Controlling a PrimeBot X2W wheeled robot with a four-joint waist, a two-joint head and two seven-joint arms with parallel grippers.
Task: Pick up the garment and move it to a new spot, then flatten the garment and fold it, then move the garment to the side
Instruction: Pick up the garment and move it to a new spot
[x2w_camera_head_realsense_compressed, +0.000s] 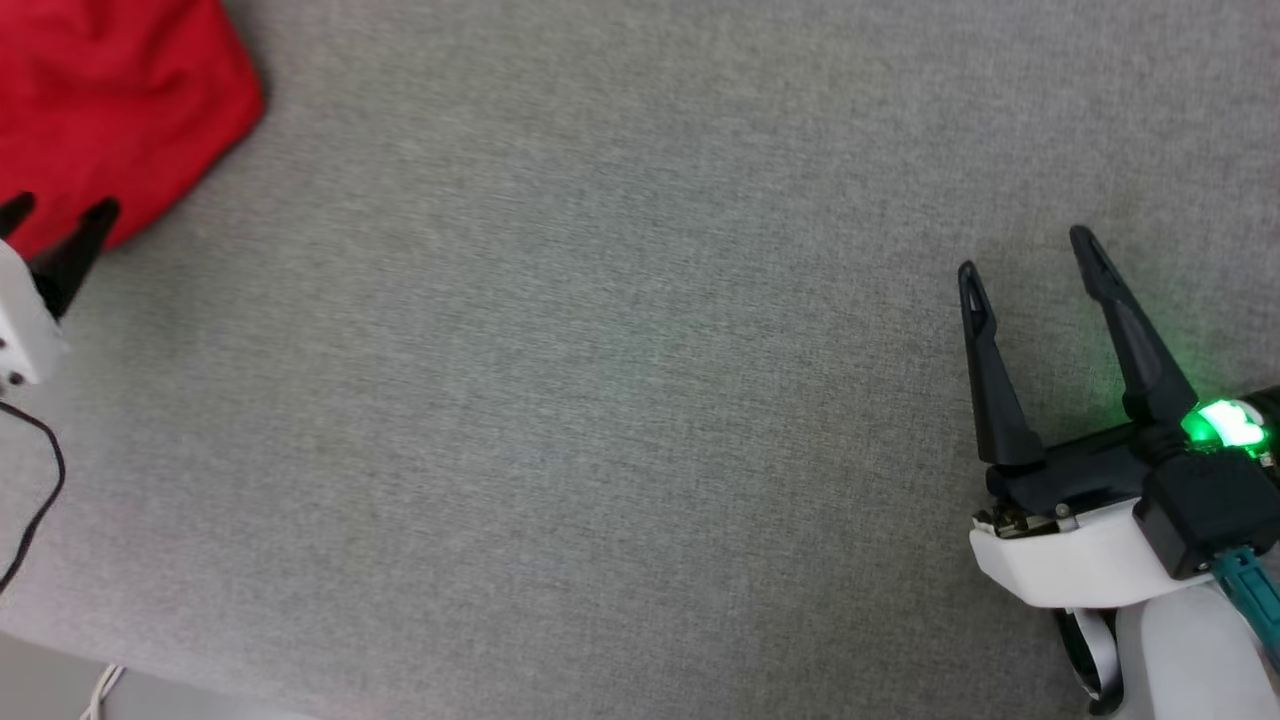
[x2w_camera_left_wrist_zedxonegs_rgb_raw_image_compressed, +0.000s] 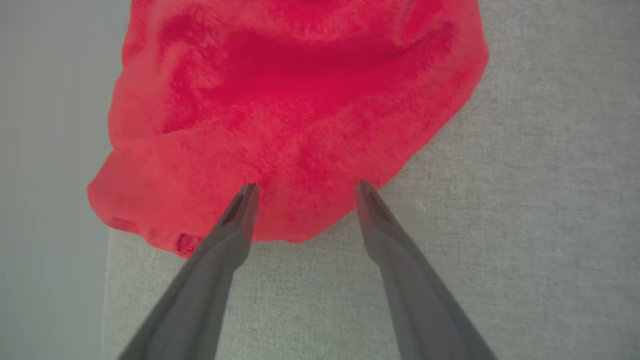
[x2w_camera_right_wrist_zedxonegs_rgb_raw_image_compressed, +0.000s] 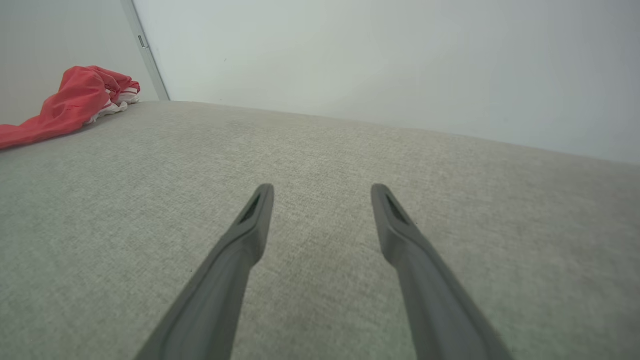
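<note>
The garment (x2w_camera_head_realsense_compressed: 110, 100) lies as a crumpled red heap at the far left corner of the grey surface; its lettering is hidden. My left gripper (x2w_camera_head_realsense_compressed: 58, 212) is open at the heap's near edge, and in the left wrist view its gripper (x2w_camera_left_wrist_zedxonegs_rgb_raw_image_compressed: 304, 189) has both fingertips over the red cloth (x2w_camera_left_wrist_zedxonegs_rgb_raw_image_compressed: 295, 100) with nothing pinched between them. My right gripper (x2w_camera_head_realsense_compressed: 1025, 255) is open at the right, above bare fabric. In the right wrist view the right gripper (x2w_camera_right_wrist_zedxonegs_rgb_raw_image_compressed: 322, 192) points across the surface, with the garment (x2w_camera_right_wrist_zedxonegs_rgb_raw_image_compressed: 70, 105) far off at the left, a bit of white trim showing.
The grey fabric-covered surface (x2w_camera_head_realsense_compressed: 600, 400) spreads wide between the two grippers. Its left edge (x2w_camera_left_wrist_zedxonegs_rgb_raw_image_compressed: 107, 280) runs just beside the garment, and its front edge sits at the lower left. A pale wall (x2w_camera_right_wrist_zedxonegs_rgb_raw_image_compressed: 380, 60) stands behind the surface. A black cable (x2w_camera_head_realsense_compressed: 40, 490) hangs from the left arm.
</note>
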